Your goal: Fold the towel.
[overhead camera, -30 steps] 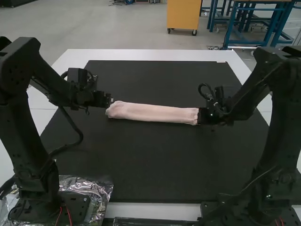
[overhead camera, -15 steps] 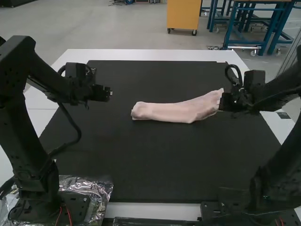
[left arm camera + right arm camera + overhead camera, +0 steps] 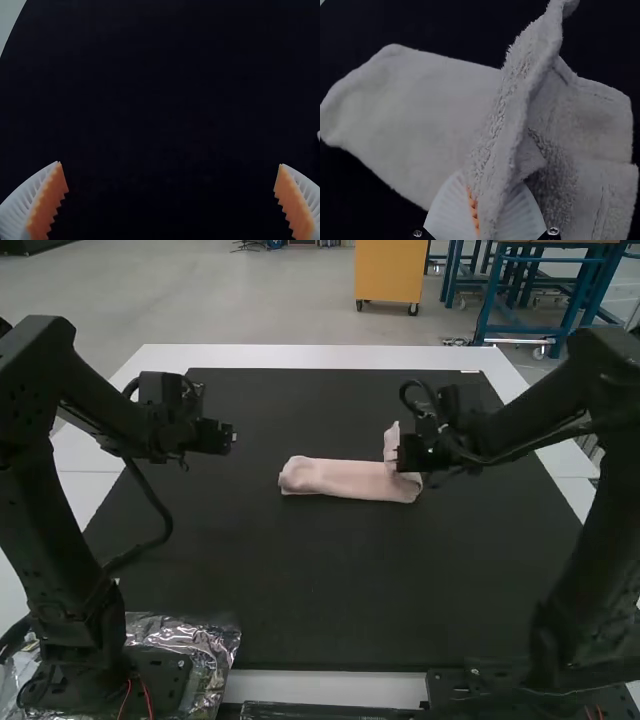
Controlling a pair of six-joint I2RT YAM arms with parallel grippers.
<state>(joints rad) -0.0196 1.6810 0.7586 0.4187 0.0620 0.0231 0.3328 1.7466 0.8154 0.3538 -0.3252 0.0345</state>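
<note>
A pink towel [image 3: 345, 478], folded into a narrow strip, lies on the black mat with its right end lifted and turned back over the strip. At that raised end is my right gripper [image 3: 402, 454]. In the right wrist view my right gripper [image 3: 487, 212] is shut on the end of the towel [image 3: 420, 115], which stands up between its fingers. My left gripper [image 3: 232, 437] is to the left of the towel, apart from it. The left wrist view has my left gripper [image 3: 172, 200] with fingers wide apart and nothing between them.
The black mat [image 3: 300, 590] covers most of the white table [image 3: 330, 357]. Crinkled silvery plastic [image 3: 215, 645] lies by the left arm's base. A cable hangs beside the left arm.
The towel's left end has slid right, away from my left gripper. My right gripper first moved right, then came back left with the towel's right end, folding it over. The left arm barely moved.
</note>
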